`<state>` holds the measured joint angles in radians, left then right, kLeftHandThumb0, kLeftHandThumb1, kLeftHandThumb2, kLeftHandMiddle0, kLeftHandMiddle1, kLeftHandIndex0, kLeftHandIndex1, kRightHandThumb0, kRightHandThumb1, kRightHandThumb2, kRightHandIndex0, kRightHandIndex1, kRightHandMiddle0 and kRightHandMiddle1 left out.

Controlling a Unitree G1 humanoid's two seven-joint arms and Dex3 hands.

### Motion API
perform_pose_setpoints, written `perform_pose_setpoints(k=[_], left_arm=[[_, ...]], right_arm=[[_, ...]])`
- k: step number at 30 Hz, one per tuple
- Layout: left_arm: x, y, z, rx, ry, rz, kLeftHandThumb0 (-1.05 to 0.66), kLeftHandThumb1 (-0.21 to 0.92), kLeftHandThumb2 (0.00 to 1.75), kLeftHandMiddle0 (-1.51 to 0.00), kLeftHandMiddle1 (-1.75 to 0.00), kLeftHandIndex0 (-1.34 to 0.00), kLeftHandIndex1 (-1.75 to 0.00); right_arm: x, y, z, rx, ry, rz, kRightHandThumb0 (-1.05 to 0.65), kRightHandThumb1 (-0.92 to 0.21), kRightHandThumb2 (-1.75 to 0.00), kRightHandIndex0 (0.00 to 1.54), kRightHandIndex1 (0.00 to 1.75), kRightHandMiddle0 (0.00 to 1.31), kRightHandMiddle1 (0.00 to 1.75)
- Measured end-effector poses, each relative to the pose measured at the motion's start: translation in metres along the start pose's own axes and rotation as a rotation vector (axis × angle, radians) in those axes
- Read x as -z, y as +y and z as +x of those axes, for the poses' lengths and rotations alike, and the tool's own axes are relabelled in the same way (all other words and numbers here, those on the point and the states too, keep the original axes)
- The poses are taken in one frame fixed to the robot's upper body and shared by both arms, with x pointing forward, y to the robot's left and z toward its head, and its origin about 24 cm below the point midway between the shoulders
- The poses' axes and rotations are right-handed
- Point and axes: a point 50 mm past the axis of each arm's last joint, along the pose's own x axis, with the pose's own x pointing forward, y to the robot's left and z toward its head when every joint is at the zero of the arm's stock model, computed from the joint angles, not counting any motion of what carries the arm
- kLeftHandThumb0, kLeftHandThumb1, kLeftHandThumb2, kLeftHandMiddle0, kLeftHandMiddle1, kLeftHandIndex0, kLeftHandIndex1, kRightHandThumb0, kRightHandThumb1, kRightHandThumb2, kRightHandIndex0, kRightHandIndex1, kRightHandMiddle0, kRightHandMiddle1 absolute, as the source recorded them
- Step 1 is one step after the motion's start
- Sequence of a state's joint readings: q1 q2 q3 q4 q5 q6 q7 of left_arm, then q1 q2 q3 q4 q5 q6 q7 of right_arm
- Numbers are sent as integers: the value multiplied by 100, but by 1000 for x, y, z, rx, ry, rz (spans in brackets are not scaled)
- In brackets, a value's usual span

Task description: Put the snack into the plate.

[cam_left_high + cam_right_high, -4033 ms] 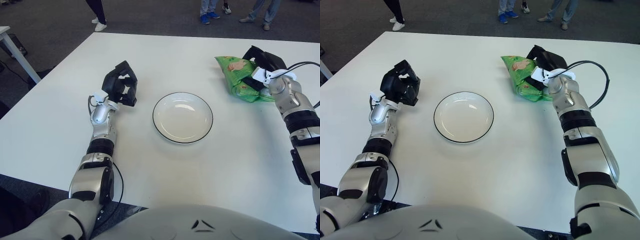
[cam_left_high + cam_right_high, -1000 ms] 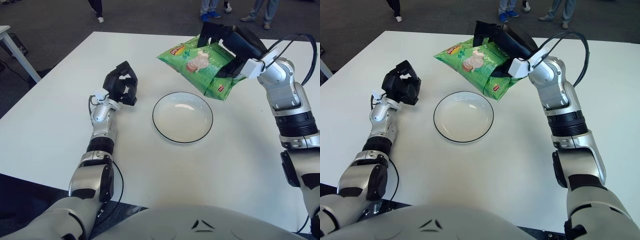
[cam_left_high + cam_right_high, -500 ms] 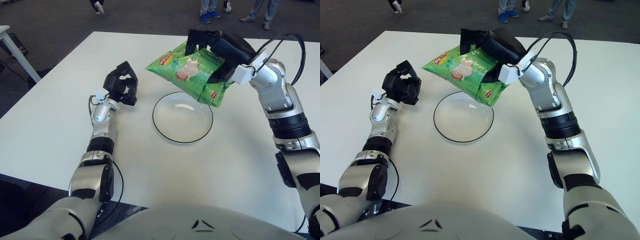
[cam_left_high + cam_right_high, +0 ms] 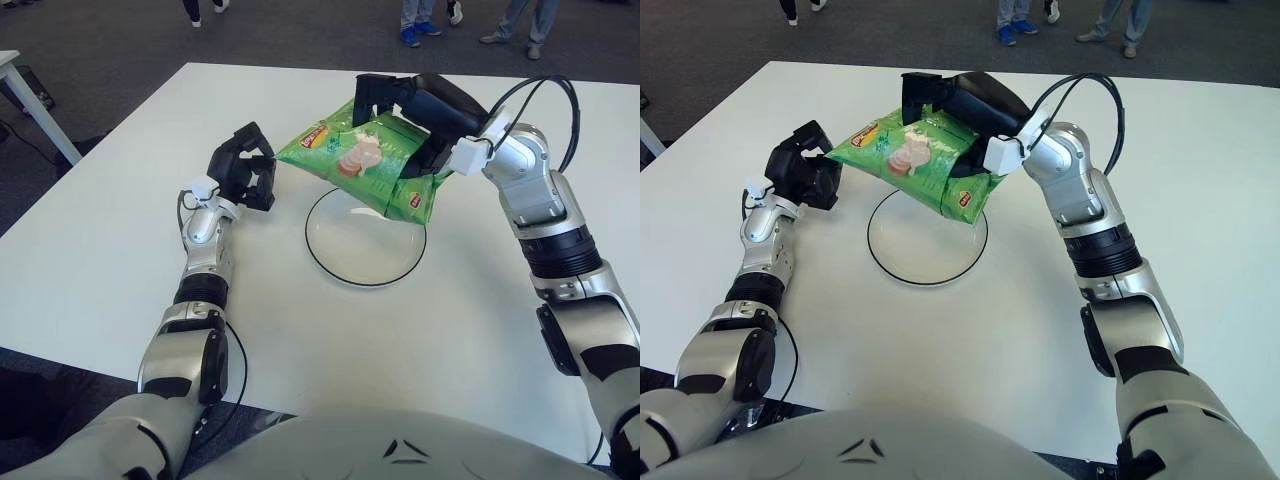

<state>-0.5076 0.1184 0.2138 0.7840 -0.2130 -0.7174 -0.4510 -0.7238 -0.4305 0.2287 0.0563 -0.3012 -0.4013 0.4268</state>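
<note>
Left eye view: green chip bag (image 4: 365,166), red logo unreadable, clamped in right hand (image 4: 415,105) fingers above white plate (image 4: 365,262). Left hand (image 4: 243,168) fingers curled, empty, beside plate on counter (image 4: 120,240).

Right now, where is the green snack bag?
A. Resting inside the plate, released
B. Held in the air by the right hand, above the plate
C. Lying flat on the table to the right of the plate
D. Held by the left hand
B: the right hand grips the green snack bag and holds it up over the far part of the plate, while the left hand shows left of the plate, holding nothing.
</note>
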Motion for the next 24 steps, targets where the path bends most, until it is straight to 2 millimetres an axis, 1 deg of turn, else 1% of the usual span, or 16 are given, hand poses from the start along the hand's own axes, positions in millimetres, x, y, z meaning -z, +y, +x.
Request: perform_pose_setpoints(k=[12,19,24], left_arm=[[0,0,0,2,-1,0,-55,15,152,-134,-175,-75,-175],[0,-1,0,7,-2,-1,-55,16,152,-134,-175,-75,-175],[0,-1,0,8,-2,0,-55,16,152,-134,-175,-75,-175]], right_arm=[[-5,6,1,-71,-5,8,0,6,-175,88,174,68,175],[-5,8,0,-86,17,24,0,9,-175,94,165,70,175],[-7,10,0,-100,23,38,0,9,-175,94,165,70,175]])
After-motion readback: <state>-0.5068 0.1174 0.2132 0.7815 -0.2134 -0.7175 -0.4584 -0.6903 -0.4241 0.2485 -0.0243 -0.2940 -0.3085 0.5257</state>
